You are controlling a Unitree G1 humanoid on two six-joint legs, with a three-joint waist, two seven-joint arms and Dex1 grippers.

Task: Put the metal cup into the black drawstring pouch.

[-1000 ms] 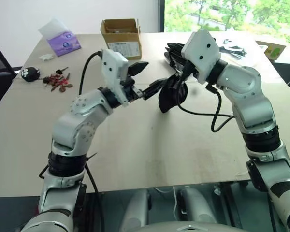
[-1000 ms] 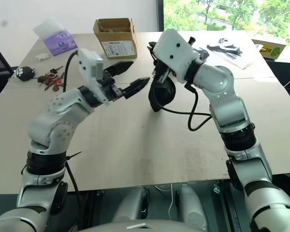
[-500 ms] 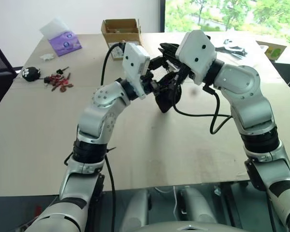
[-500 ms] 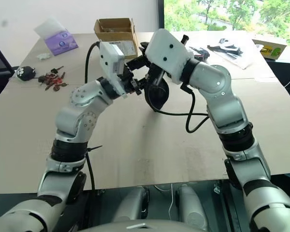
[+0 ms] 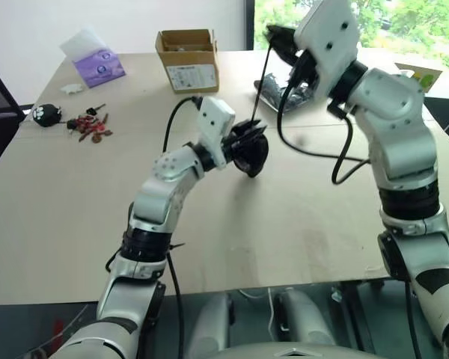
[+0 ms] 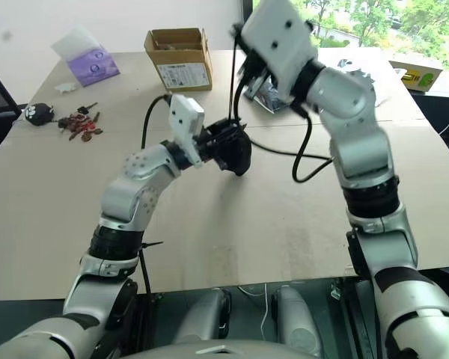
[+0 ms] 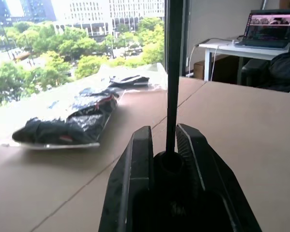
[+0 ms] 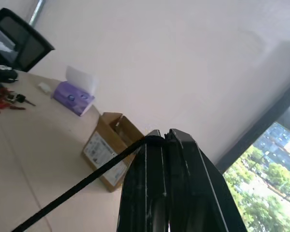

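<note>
The black drawstring pouch (image 5: 251, 153) hangs just above the table's middle. My left gripper (image 5: 242, 139) is shut on its gathered mouth; in the left wrist view the fingers (image 7: 135, 159) clamp the black fabric (image 7: 166, 166). A thin black cord (image 5: 260, 82) runs taut from the pouch's mouth up to my right gripper (image 5: 278, 36), which is raised high over the far side of the table. The right wrist view has that gripper (image 8: 163, 137) shut on the cord (image 8: 82, 186). The metal cup is hidden.
A cardboard box (image 5: 187, 58) and a purple tissue pack (image 5: 99, 66) stand at the back left. Keys (image 5: 90, 126) lie at the left. A clear plastic bag of black items (image 7: 67, 123) lies behind the pouch. The table's front edge (image 5: 224, 288) is near.
My left gripper reached in and shut on the pouch's mouth, then sank a little with it. My right gripper rose up and to the right, drawing the cord taut.
</note>
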